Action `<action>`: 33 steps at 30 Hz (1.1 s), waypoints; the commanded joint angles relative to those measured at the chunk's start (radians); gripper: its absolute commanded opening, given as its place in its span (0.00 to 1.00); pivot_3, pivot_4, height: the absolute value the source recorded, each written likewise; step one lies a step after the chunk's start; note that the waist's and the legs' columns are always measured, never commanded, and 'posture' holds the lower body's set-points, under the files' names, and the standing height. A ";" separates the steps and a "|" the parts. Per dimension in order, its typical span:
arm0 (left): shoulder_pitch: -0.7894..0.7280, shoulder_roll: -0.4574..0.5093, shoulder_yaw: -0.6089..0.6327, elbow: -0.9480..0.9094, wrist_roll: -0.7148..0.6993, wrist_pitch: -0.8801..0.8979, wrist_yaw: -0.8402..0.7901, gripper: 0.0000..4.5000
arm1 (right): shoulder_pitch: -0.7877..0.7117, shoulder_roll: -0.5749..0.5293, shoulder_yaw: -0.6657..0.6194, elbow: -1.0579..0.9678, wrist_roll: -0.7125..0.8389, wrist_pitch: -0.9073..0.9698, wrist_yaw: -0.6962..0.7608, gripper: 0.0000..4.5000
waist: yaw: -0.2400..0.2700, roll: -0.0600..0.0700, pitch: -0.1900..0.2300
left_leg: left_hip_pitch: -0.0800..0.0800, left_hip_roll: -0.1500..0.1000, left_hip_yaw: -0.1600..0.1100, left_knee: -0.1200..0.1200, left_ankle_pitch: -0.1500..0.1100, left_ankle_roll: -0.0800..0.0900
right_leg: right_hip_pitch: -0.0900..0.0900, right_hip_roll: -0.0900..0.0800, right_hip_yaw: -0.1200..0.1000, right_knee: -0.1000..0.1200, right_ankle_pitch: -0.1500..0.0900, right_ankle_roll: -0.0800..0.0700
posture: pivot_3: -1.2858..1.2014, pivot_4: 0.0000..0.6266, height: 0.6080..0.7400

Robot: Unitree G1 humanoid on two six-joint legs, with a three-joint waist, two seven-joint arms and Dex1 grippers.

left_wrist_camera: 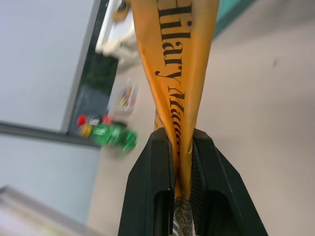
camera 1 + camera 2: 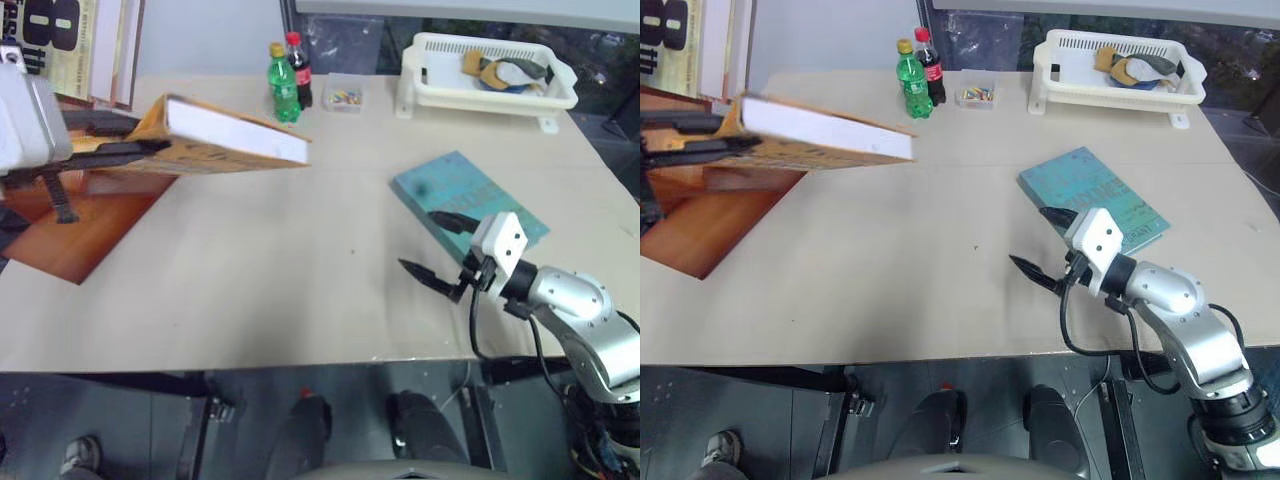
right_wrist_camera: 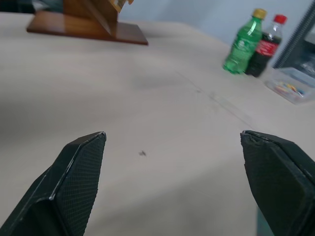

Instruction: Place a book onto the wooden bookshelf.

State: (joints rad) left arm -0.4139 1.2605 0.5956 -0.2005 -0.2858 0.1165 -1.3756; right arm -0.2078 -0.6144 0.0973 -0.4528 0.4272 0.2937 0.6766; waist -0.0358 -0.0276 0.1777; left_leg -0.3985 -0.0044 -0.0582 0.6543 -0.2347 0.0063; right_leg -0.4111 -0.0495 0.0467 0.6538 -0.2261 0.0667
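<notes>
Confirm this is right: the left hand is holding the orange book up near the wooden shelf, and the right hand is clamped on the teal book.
Not quite. The right hand is open and holds nothing, beside the teal book, as the right eye view shows. The left hand does hold the orange book near the wooden shelf.

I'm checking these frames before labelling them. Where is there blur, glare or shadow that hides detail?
Left wrist view: the bottles and far background are smeared, while the lettering on the book reads sharply near the left pincer. Right wrist view: the right pincer's fingertips look soft up close. Left eye view: soft shadow under the book; the bookshelf shows slight sheen, no hard glare.
</notes>
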 commanded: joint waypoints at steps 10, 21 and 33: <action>-0.010 0.184 0.069 0.679 0.058 -0.671 -0.100 0.06 | 0.005 0.025 -0.048 -0.024 -0.020 -0.023 0.032 1.00 | -0.003 0.001 0.000 | 0.001 0.000 0.002 -0.001 0.000 0.000 | -0.001 0.000 0.001 0.001 0.000 0.000 | 0.52 0.24 1.00; -0.147 0.251 -0.149 0.960 0.001 -0.917 -0.139 0.06 | 0.057 0.013 -0.084 -0.072 -0.024 0.000 0.019 1.00 | 0.001 0.003 0.000 | 0.009 0.017 0.011 0.000 0.001 0.000 | 0.000 0.013 0.001 0.009 0.000 -0.011 | 0.52 0.24 1.00; 0.119 0.234 0.157 0.841 -0.053 -0.861 -0.193 0.06 | -0.031 0.038 -0.057 0.019 -0.039 -0.030 0.068 1.00 | -0.006 0.001 0.001 | 0.005 0.028 0.028 0.000 0.000 0.000 | -0.008 0.017 0.009 0.006 0.001 -0.012 | 0.52 0.24 1.00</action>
State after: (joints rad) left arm -0.3154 1.4831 0.6504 0.6534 -0.3515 -0.7498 -1.5704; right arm -0.2137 -0.5803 0.0446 -0.4311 0.3882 0.2928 0.7298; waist -0.0420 -0.0262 0.1784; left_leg -0.3957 0.0231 -0.0303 0.6540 -0.2343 0.0061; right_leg -0.4207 -0.0323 0.0556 0.6596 -0.2252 0.0545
